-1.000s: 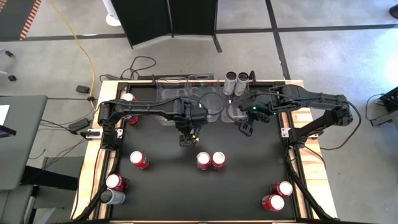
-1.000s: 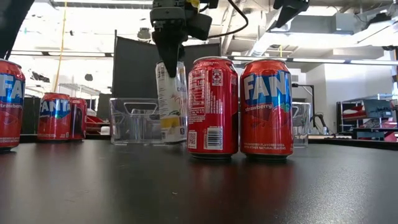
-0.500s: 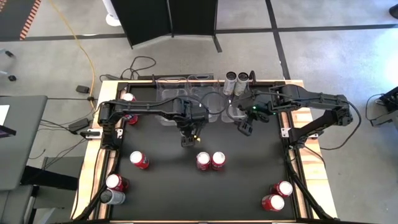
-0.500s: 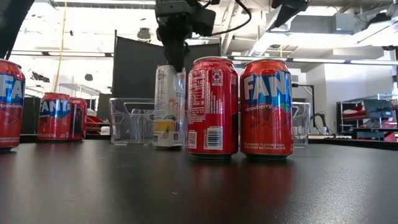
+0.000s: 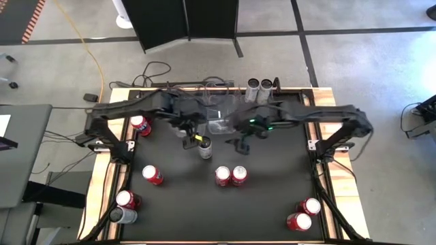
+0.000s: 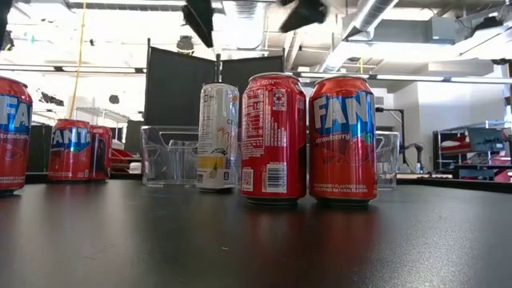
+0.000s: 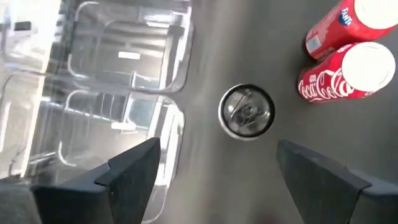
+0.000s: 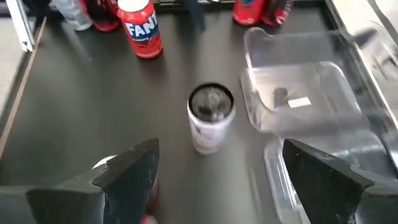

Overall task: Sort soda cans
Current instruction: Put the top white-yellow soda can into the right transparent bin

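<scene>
A black-topped desk (image 5: 272, 197) with a pale wooden border stands on a grey concrete floor (image 5: 368, 61). At its far edge sit clear plastic bins (image 5: 225, 112), side by side; one holds what may be a small white label (image 8: 298, 102). Beyond the desk, a dark folding screen (image 5: 184, 20) stands upright. A yellow cable (image 5: 85, 47) runs across the floor, and black cables (image 5: 153, 71) lie coiled near the desk's far-left corner.

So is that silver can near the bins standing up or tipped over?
Upright: the silver can stands on its base on the table, top facing up, free of either claw.
</scene>
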